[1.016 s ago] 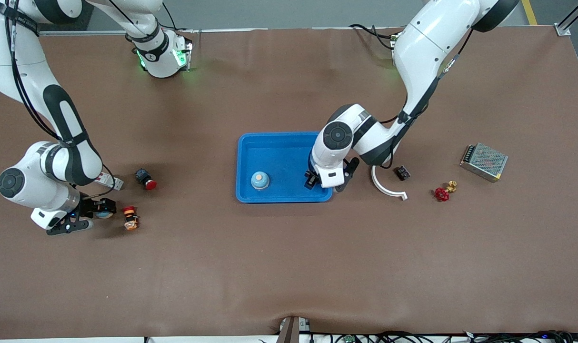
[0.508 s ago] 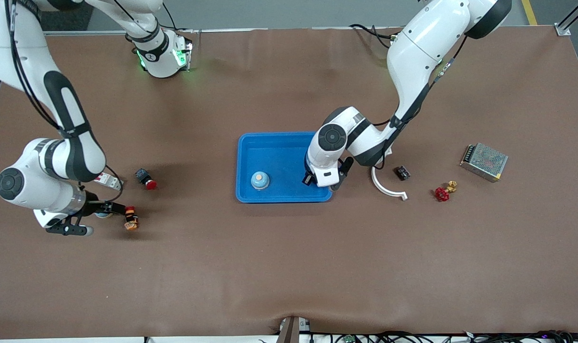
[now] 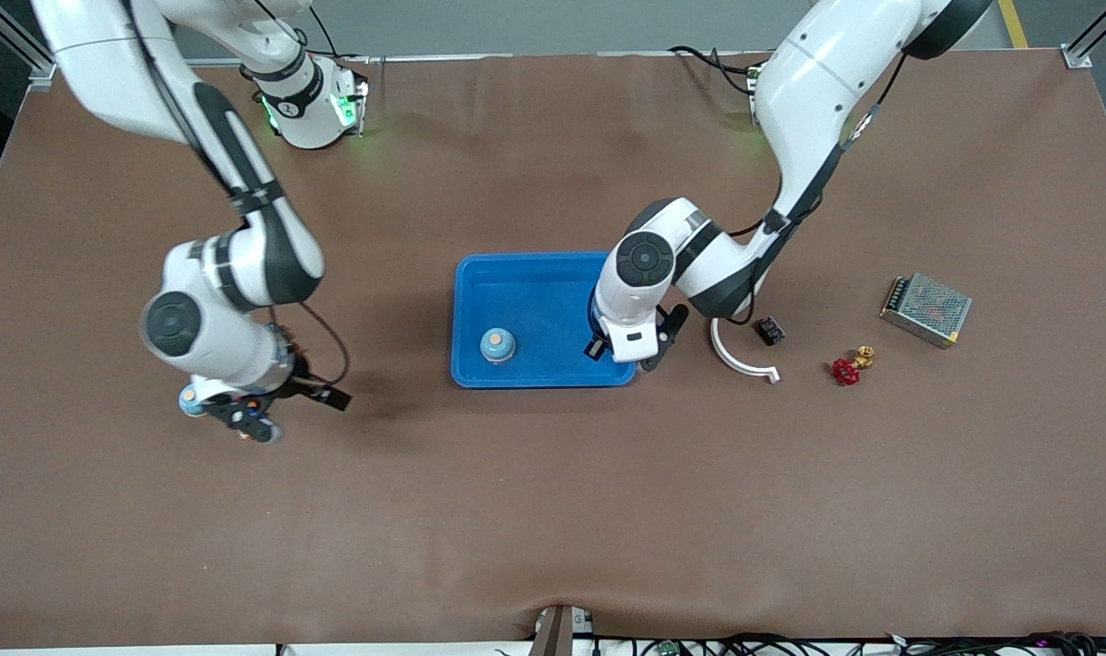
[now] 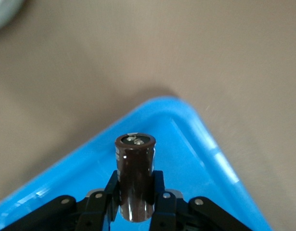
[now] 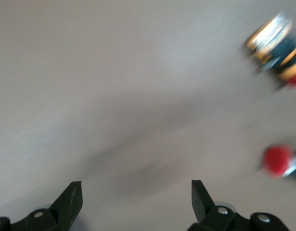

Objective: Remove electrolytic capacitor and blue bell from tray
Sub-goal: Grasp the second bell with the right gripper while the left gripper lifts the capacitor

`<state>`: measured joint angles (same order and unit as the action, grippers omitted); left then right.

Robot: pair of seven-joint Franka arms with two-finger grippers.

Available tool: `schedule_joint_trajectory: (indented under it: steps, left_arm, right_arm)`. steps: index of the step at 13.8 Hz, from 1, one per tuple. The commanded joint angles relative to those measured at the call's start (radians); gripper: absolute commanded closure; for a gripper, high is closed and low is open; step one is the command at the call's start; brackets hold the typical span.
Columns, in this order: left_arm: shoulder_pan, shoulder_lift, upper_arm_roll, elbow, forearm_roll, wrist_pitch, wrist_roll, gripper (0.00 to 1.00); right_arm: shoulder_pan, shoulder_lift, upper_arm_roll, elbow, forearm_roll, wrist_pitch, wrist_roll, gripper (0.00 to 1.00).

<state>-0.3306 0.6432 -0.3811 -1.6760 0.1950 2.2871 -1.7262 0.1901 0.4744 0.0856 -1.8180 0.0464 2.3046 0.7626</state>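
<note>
tray: blue | capacitor: dark brown | bell: light blue

right wrist view smeared by motion blur

two pushbuttons show only as streaks; the right arm hides them in the front view, and the left arm covers the capacitor there.

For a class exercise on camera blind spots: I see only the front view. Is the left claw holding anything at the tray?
Observer: Yes. The left wrist view shows the left claw shut on a dark capacitor, held upright.
Operator: What is under it?
Observer: A corner of the blue tray, inside the rim.
Operator: And the right claw?
Observer: In the right wrist view the right claw is wide open over bare table, with nothing between its fingers.
</note>
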Motion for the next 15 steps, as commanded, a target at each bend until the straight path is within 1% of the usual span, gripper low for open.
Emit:
schedule_joint_trajectory:
  steps: [1, 4, 8, 12, 15]
  left_arm:
    - [0.073, -0.086, 0.001, -0.021, 0.017, -0.064, 0.104, 1.00]
    - [0.163, -0.097, 0.001, -0.024, 0.017, -0.101, 0.219, 1.00]
    - [0.267, -0.079, 0.004, -0.022, 0.018, -0.095, 0.374, 1.00]
    - [0.346, -0.031, 0.005, -0.021, 0.018, -0.043, 0.457, 1.00]
    - [0.370, 0.022, 0.024, -0.021, 0.018, 0.032, 0.473, 1.00]
  right_arm:
    - [0.109, -0.016, -0.012, -0.021, 0.012, 0.036, 0.183, 0.00]
    - [0.215, -0.013, -0.012, -0.021, 0.012, 0.050, 0.331, 0.00]
    - [0.336, 0.010, -0.015, -0.020, -0.003, 0.096, 0.496, 0.00]
    - [0.379, 0.065, -0.020, -0.017, -0.007, 0.141, 0.523, 0.00]
    - [0.388, 0.095, -0.020, -0.014, -0.051, 0.142, 0.524, 0.00]
